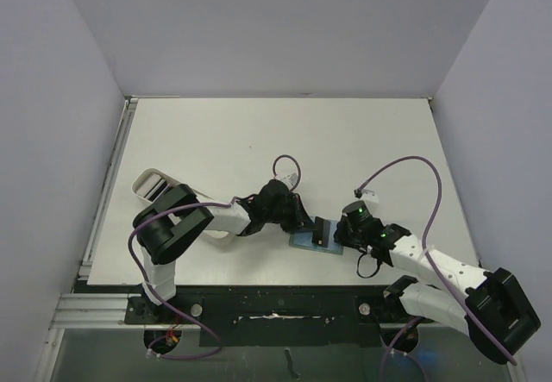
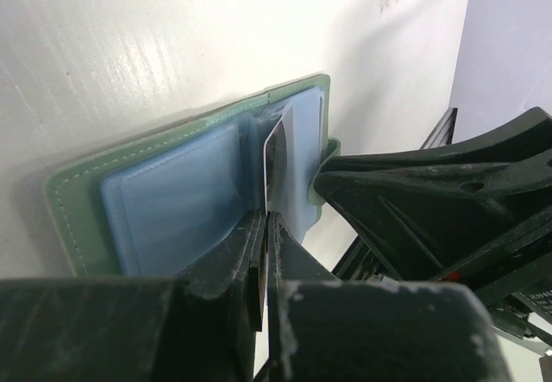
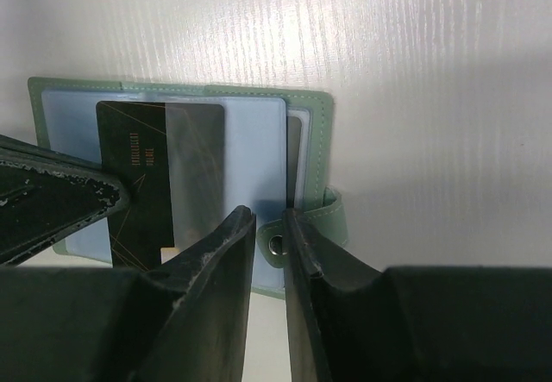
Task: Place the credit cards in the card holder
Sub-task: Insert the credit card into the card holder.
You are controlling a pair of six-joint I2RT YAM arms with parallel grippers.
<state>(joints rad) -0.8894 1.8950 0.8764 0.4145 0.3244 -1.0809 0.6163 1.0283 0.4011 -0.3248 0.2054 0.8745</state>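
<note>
Lying open on the white table (image 1: 259,140), the card holder (image 3: 309,106) sits near the front edge, between the two arms, with its green cover down and its blue sleeves facing up. A white tray (image 1: 153,184) stands well off to the holder's left.

The left gripper (image 2: 266,220) reaches in from the holder's left side with its jaws closed. The thin edge of a dark credit card (image 3: 129,158) runs straight into the slit between them, so it looks pinched there. In the right wrist view the same card, dark with fine gold lines, lies across the holder's middle. Its right half sits under a clear sleeve (image 3: 197,153) and its left half is bare.

The right gripper (image 3: 267,215) comes in at the holder's right side with its jaws a narrow gap apart. Its fingers (image 3: 226,270) stand over the right-hand flap. The snap tab (image 3: 335,218) and its metal stud (image 3: 276,244) show through the gap between them. Whether the fingertips press on the flap cannot be told.
</note>
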